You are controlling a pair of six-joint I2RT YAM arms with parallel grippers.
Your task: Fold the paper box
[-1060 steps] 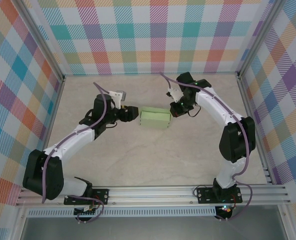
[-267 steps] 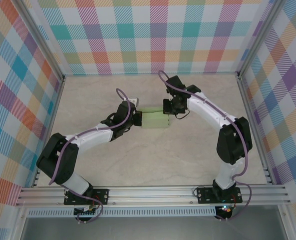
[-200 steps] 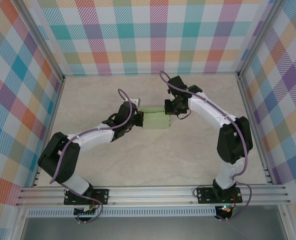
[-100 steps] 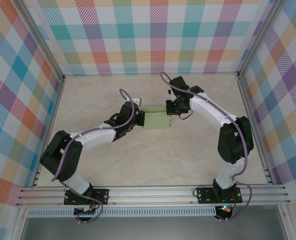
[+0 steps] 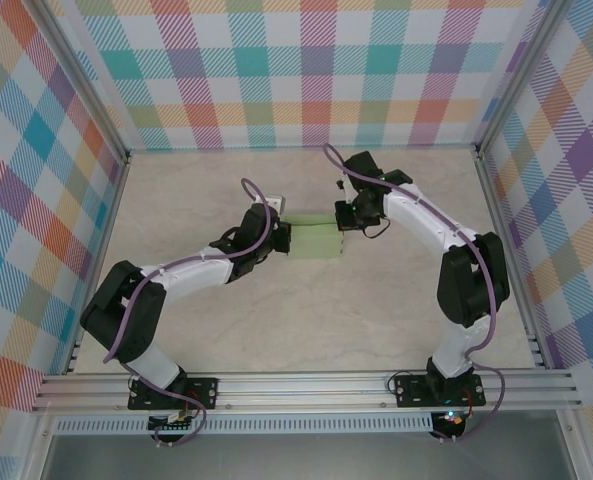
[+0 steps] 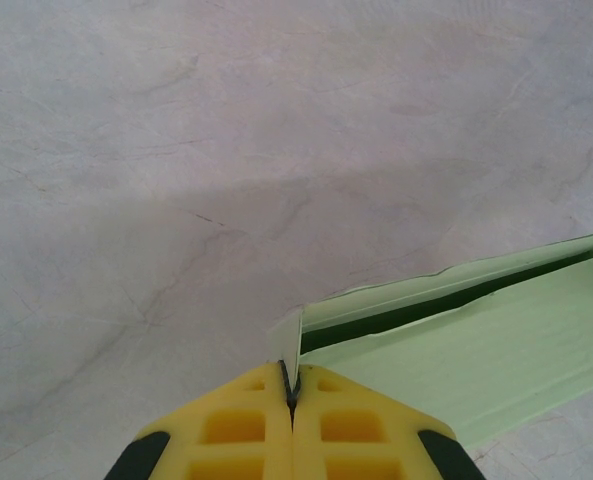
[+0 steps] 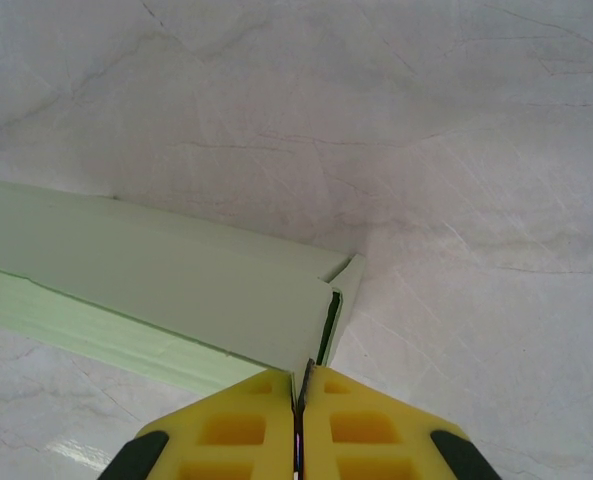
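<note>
The left gripper (image 6: 292,385) pinches an end flap of the paper box (image 6: 476,355), which is held up above the table (image 6: 176,150).

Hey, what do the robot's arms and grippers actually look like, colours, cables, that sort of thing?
The left arm and right arm are both white shells with black joints and black shoulder blocks, each trailed by a thin purple cable. The left gripper and right gripper look alike: bright yellow fingers with square recessed pockets and black patches at the outer corners.
</note>
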